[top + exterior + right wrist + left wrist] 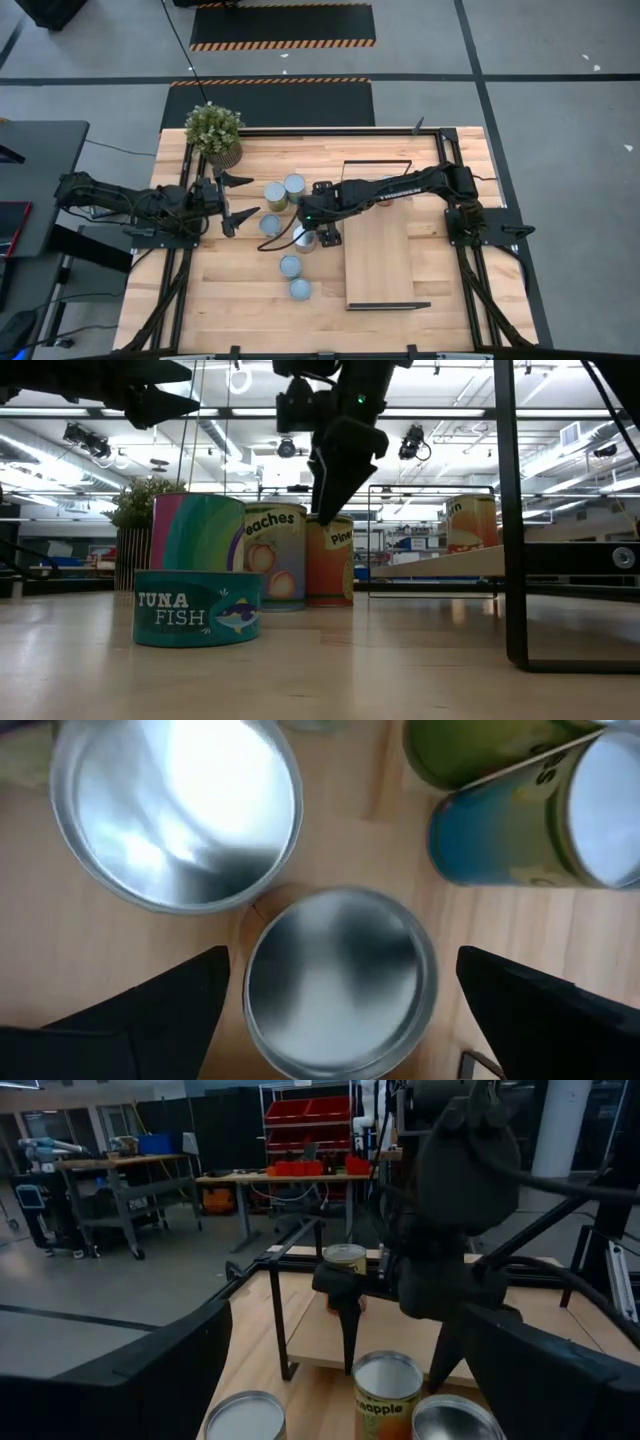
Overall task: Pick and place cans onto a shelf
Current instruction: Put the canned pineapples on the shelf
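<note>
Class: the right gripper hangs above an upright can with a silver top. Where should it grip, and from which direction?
Grip the can across its round side wall, coming straight down from above. It stands upright, and the right gripper, open, already straddles it. A neighbouring can sits close, so keep fingers clear of it.

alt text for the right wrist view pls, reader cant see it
Looking straight down, the right gripper hangs open above a silver-topped can, one dark finger on each side of it. A wider silver can and a blue-and-green labelled can stand beside it on the wooden tabletop.
</note>
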Available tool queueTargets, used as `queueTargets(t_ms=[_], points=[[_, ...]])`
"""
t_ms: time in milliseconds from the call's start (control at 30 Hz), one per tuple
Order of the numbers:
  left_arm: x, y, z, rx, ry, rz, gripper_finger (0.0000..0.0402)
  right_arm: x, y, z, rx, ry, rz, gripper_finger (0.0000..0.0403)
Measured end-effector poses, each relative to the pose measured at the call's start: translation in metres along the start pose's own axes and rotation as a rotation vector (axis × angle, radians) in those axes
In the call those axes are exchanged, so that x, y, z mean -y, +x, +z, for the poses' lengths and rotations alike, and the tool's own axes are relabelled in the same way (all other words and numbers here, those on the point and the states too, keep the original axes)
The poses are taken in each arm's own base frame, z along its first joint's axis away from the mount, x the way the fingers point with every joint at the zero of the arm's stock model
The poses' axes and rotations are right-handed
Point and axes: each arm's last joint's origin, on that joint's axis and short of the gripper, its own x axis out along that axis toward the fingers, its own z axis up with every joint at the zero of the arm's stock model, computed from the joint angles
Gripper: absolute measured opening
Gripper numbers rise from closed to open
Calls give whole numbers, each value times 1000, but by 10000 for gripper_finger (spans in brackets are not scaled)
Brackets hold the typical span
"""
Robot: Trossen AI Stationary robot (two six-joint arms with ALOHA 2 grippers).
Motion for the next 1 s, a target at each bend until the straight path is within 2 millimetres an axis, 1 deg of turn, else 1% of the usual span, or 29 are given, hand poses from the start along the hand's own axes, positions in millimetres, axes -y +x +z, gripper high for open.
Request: queueTargets(t_ms=[133, 233, 433, 633, 733, 900, 1000], points=[[0, 0, 0, -1, -14, 0, 389, 1, 4, -3, -7, -9, 0, 391], [0, 0, -1, -7, -10, 0, 389, 1, 10, -7, -19, -37, 0, 385], [0, 0, -1, -6, -10, 0, 389, 4, 18, -8, 11, -24, 20, 363], [0, 0, -1, -12, -12, 0, 389, 5, 18, -9, 22, -7, 49, 338], [0, 0, -1, -12, -11, 0, 389, 6, 10, -11, 6, -25, 27, 335], [0, 0, -1, -14, -10, 0, 389, 17, -28, -10, 23, -15, -38, 338], [0, 0, -2, -22, -6, 0, 389, 20, -43, -15, 22, 4, -55, 337]])
